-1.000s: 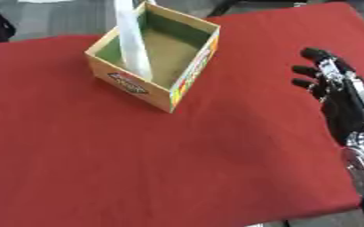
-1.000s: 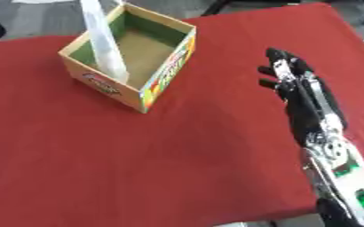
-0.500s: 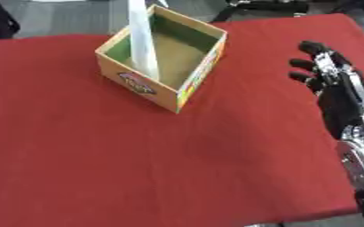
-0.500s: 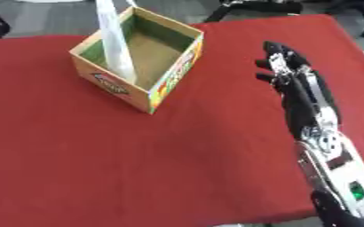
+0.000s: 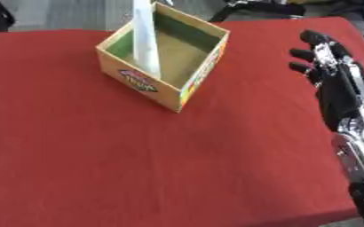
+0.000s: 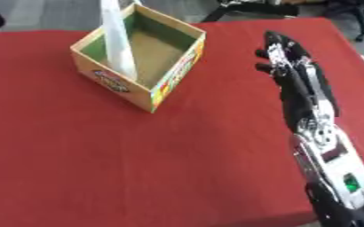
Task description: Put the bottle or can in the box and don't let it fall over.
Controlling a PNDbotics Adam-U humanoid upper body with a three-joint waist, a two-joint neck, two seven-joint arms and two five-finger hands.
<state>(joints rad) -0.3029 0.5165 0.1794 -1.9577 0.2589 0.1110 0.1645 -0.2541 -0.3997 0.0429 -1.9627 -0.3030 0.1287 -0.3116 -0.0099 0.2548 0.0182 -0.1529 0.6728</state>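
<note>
Bottle point(image 5: 145, 40) stood upright in the box point(image 5: 166, 57), leaning on the near wall for support; right hand point(image 5: 322, 60) empty, fingers relaxed, well apart.

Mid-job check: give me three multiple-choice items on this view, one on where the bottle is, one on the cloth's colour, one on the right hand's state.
1. Where is the white bottle?
A. lying on the cloth
B. standing inside the box
C. in the hand

2. What colour is the table cloth?
A. red
B. blue
C. grey

3. How is the right hand?
A. curled round the bottle
B. pressing on the box
C. open, apart from the box

Key: 1 B, it rises upright from the box's near-left corner; 2 A, red throughout; 3 C, fingers straight, to the box's right.
</note>
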